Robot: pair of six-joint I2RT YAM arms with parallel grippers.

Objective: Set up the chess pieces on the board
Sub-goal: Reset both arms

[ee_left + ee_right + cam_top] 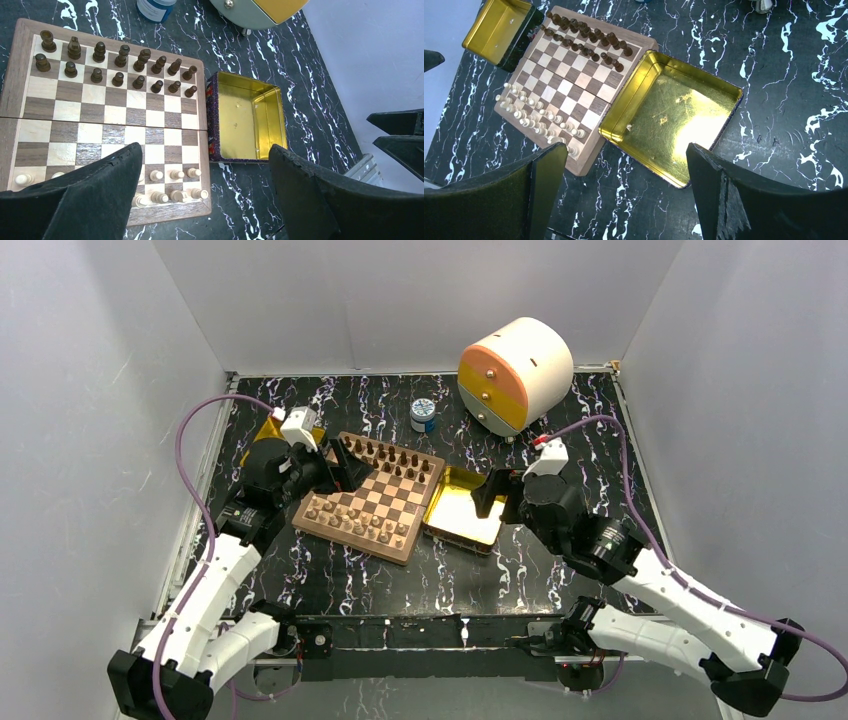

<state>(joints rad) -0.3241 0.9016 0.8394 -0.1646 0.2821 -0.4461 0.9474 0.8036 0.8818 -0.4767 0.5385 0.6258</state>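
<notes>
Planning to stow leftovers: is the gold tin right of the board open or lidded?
Open: the gold tin has no lid; its interior faces up.

Sixteen dark chessmen (118, 78), sixteen pale chessmen (156, 175), one board (115, 115), two trays (674, 115).

No text, number or brand legible from here. Small blue jar (423, 416): pale label on side, markings on lid, lettering too blurred to read. Gold tin (212, 120): multicoloured printing along dark outer wall, too small to make out.
</notes>
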